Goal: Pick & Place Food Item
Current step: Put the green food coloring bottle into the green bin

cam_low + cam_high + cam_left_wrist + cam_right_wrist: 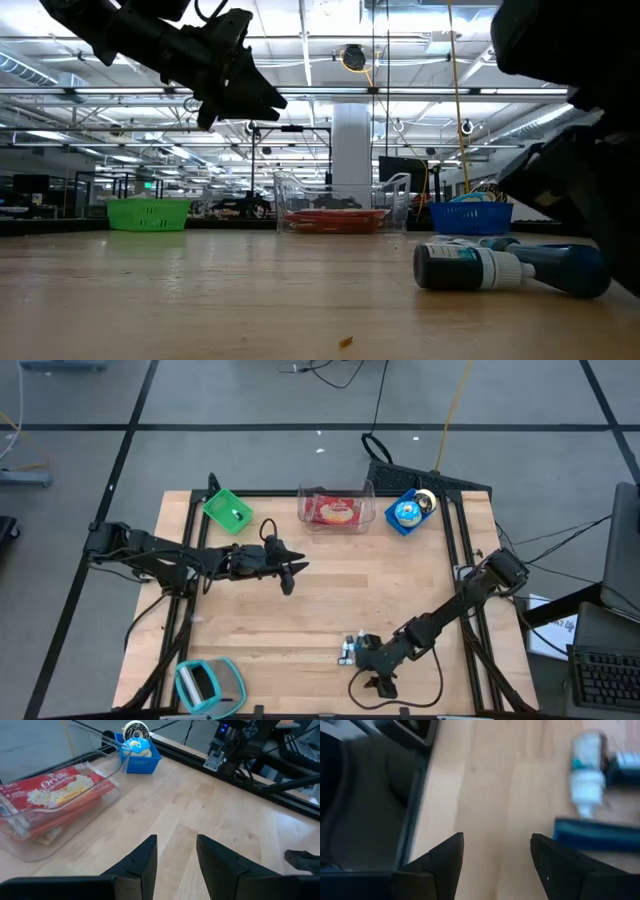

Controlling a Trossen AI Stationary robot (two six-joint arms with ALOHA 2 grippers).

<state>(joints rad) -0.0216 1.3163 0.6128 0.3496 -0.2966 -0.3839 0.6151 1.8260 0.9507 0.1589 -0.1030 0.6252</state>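
A red-and-white popcorn packet (57, 787) lies flat in a clear tub (336, 510) at the table's far edge. Beside it, a blue basket (407, 513) holds a round blue-and-yellow item (136, 747). My left gripper (298, 570) hovers open above the table's middle left, pointing toward the tub, with nothing between its fingers (176, 840). My right gripper (378, 682) is open and low over the near edge (497, 840). It touches nothing. Several small bottles (347, 650) lie on their sides just beyond it, one dark with a teal label (470, 268) and one blue (565, 270).
A green basket (228, 510) stands at the far left corner, and a teal-rimmed object (205, 685) lies at the near left corner. A black frame rail (470, 560) runs along the table's sides. Bare wood (380, 590) lies between the two grippers.
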